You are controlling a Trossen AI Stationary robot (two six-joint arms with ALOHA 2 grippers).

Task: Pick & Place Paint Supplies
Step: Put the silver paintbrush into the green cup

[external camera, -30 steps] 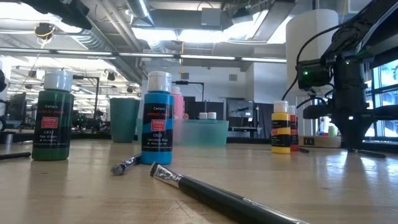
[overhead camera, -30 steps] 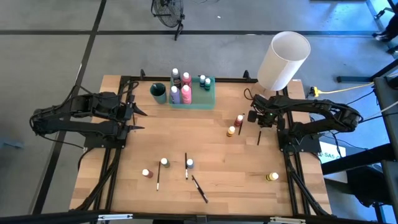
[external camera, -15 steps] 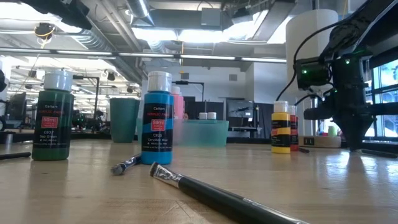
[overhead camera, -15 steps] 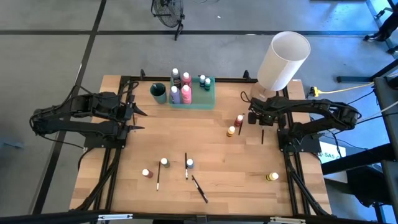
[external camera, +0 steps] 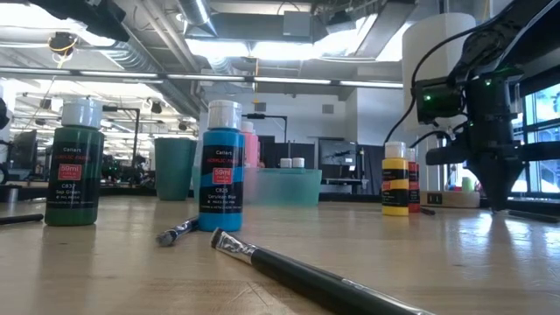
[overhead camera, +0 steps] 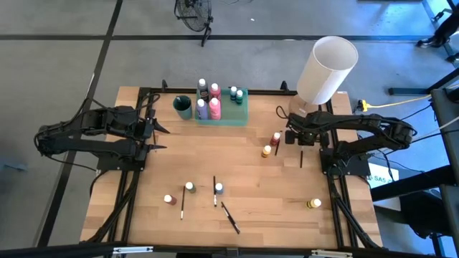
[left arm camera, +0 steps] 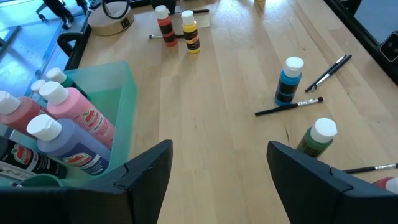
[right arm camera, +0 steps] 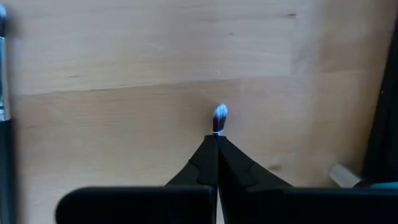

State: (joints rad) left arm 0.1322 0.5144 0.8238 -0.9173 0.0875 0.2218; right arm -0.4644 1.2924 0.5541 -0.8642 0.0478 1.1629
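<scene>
My right gripper (overhead camera: 297,137) stands at the table's right side, pointing down and shut on a thin dark paintbrush (overhead camera: 301,158). Close on its left stand a red bottle (overhead camera: 276,138) and a yellow bottle (overhead camera: 267,151), with another brush (overhead camera: 277,149) beside them. More bottles (overhead camera: 189,187) and brushes (overhead camera: 230,217) are scattered near the front edge. Several bottles stand in the green tray (overhead camera: 242,107) at the far edge. My left gripper (overhead camera: 159,137) hovers open at the table's left. My right gripper pinches the paintbrush between its two shut fingers, which come from above and point down. The brush lies about level across the fingers, and its pale bristle tip (right arm camera: 220,114) sticks out past the fingertips over the wood. Whether the tip touches the table, I cannot tell.
A teal cup (overhead camera: 183,106) stands left of the tray. A tall white cylinder (overhead camera: 326,69) stands at the far right corner, just behind my right arm. A yellow bottle (overhead camera: 314,204) stands near the front right. Bare wood lies in the table's middle.
My right gripper has rolled a little about its downward line with the brush shut in it, and the brush has turned slightly with it.
</scene>
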